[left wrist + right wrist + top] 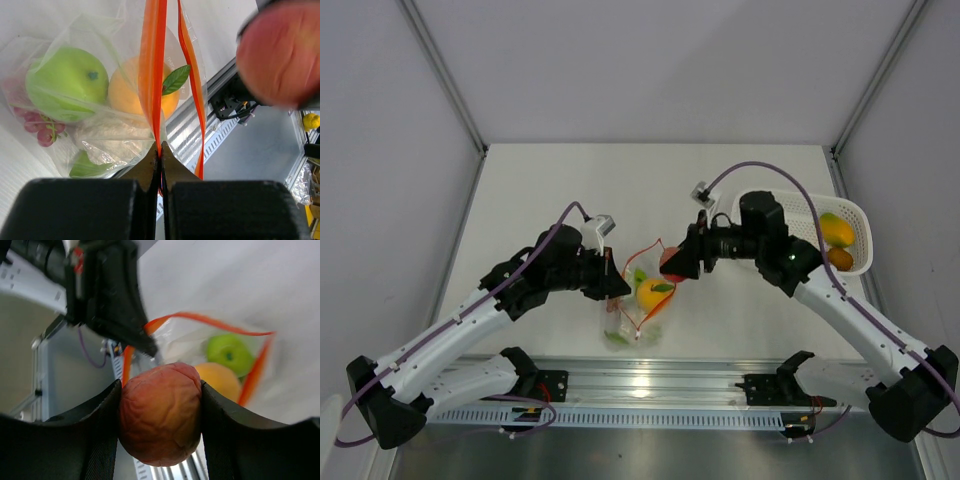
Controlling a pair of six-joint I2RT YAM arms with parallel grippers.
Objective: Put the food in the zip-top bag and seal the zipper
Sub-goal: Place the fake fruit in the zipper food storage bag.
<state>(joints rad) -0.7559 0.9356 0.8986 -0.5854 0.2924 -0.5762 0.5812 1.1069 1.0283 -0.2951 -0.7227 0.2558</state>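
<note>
Red fruit [160, 432] at the bag [107, 137] mouth
The left gripper [160, 152] pinches the zipper [151, 65], keeping it open; the right gripper [160, 386] clamps the fruit.

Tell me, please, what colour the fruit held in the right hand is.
The fruit is a blotchy reddish-pink, clearest in the right wrist view.
</note>
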